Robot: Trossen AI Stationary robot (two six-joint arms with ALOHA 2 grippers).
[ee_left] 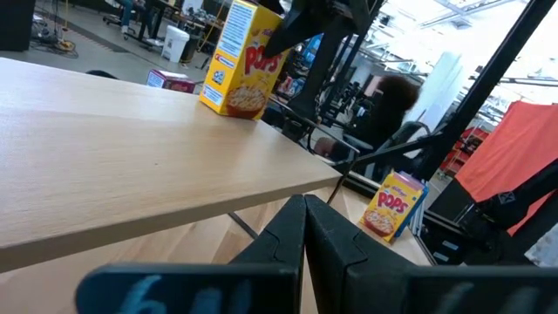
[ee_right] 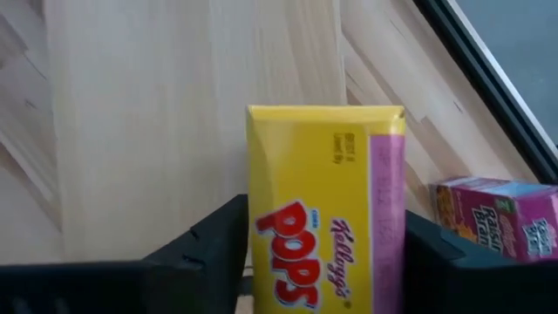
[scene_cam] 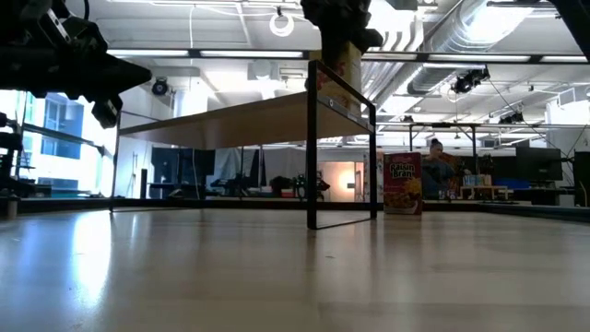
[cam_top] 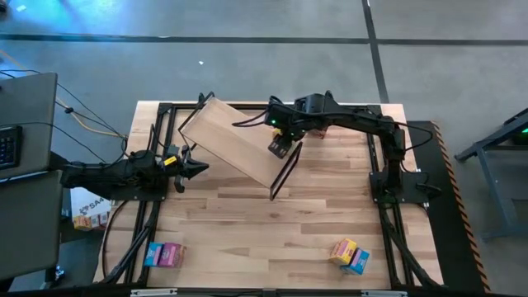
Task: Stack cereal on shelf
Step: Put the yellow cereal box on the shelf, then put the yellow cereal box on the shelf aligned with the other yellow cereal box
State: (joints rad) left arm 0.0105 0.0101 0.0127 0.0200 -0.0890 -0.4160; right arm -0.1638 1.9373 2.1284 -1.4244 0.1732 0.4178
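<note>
At the near edge of the tabletop (cam_top: 272, 223), two clusters of cereal wait unstacked: a light blue and magenta pair (cam_top: 165, 255) on the left, and a yellow and light blue pair (cam_top: 350, 256) on the right. Farther in, the left gripper (cam_top: 188, 166) hovers just beside the shelf (cam_top: 235, 140), fingers closed on nothing. The shelf itself lies skewed across the far half of the table, its plywood board raised on a black wire frame. Over its right end, the right gripper (cam_top: 280, 147) grips a yellow box (ee_right: 324, 205) standing upright on or just above the board; contact cannot be confirmed. Beyond the shelf, a magenta box (scene_cam: 402, 183) stands upright on the tabletop, not on the board.

Progress, as judged: one box is being placed; none can be confirmed as released on the shelf, and at least five remain.

Legible print: "POPS" and "Kellogg's" on the yellow box; "Raisin Bran" on the magenta box.
</note>
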